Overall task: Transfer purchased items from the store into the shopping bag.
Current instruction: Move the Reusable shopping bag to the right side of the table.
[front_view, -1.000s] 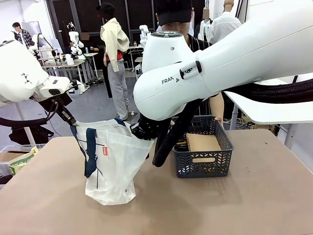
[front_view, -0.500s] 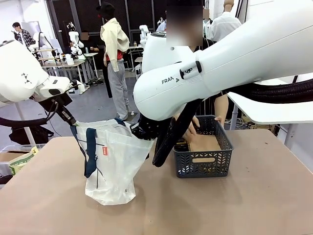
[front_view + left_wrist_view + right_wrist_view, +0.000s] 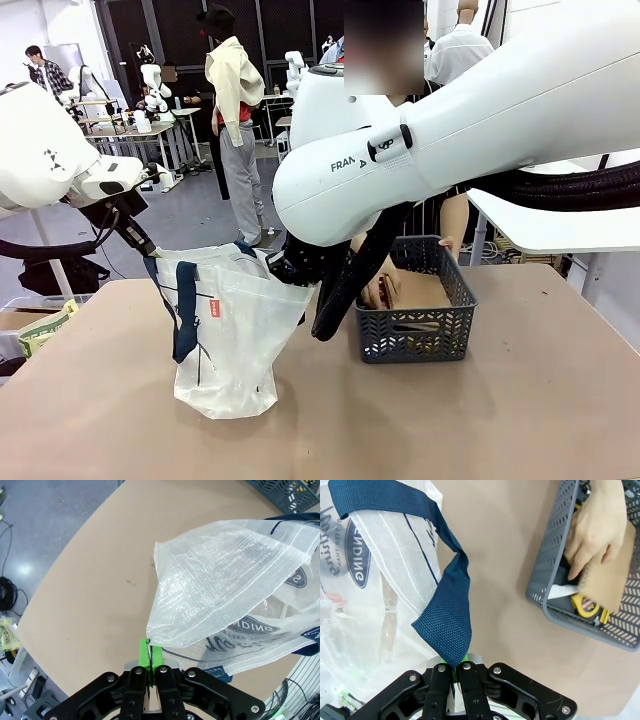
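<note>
**Front view: bag held open, goods waiting in the basket**

Front view. The translucent whitish crinkly plastic shopping bag [image 3: 230,345] with navy print stands on the left half of the light brown tabletop [image 3: 520,420], midway between the near and far edges. Its mouth is stretched between the white left arm [image 3: 50,160] and the white right arm [image 3: 450,140]. The dark grey lattice-sided plastic basket [image 3: 415,338] sits to its right, nearer the far edge and apart from the bag. A person's hand [image 3: 378,290] reaches into the basket beside a flat kraft-brown notebook [image 3: 420,292]. I judge the holding-open done and the moving all, or nearly all, to come. Whether the bag holds anything I cannot tell.

Left wrist view. The left gripper [image 3: 150,656] has its green pads pressed together on the bag's folded top edge. The plastic looks woven, thin and creased, with a round navy logo. It would likely sag if let go.

Right wrist view. The right gripper [image 3: 456,667] is clamped on the end of the bag's dark navy woven strap handle [image 3: 445,615], which twists once along its length. In the basket the hand rests on the notebook. Beside it lie a rounder yellow piece [image 3: 585,605] and a white item [image 3: 560,591], close against the basket's wall. These are left to transfer.
</note>
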You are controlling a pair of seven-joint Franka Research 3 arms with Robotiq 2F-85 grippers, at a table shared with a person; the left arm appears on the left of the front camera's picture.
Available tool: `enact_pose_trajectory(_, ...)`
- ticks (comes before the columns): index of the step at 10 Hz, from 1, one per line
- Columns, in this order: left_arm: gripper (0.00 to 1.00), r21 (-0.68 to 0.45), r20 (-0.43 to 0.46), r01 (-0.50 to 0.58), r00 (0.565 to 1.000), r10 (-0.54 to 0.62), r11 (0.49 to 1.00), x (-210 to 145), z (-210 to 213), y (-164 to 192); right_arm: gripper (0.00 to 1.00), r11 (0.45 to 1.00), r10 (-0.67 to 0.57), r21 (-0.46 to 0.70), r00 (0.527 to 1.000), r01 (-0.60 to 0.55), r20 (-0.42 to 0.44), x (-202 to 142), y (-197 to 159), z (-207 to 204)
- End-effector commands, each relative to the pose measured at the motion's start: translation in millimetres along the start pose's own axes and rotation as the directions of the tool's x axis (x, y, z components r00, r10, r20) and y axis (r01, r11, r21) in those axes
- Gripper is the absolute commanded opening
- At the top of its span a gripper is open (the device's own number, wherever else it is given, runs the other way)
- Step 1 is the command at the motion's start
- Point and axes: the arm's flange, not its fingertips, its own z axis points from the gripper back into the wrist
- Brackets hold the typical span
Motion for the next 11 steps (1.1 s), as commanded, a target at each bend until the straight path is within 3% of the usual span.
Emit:
enact_pose_trajectory(1,0.0,0.001,-0.004,-0.015,1.0,0.015,1.0,-0.9,3.5,-1.0,0.0,1.0,-0.007,-0.002,1.0,0.007,-0.003,0.3,-0.2,-0.3)
enact_pose_trajectory(11,0.0,0.001,-0.004,-0.015,1.0,0.015,1.0,-0.9,3.5,-1.0,0.0,1.0,-0.007,-0.002,1.0,0.007,-0.003,0.3,-0.2,-0.3)
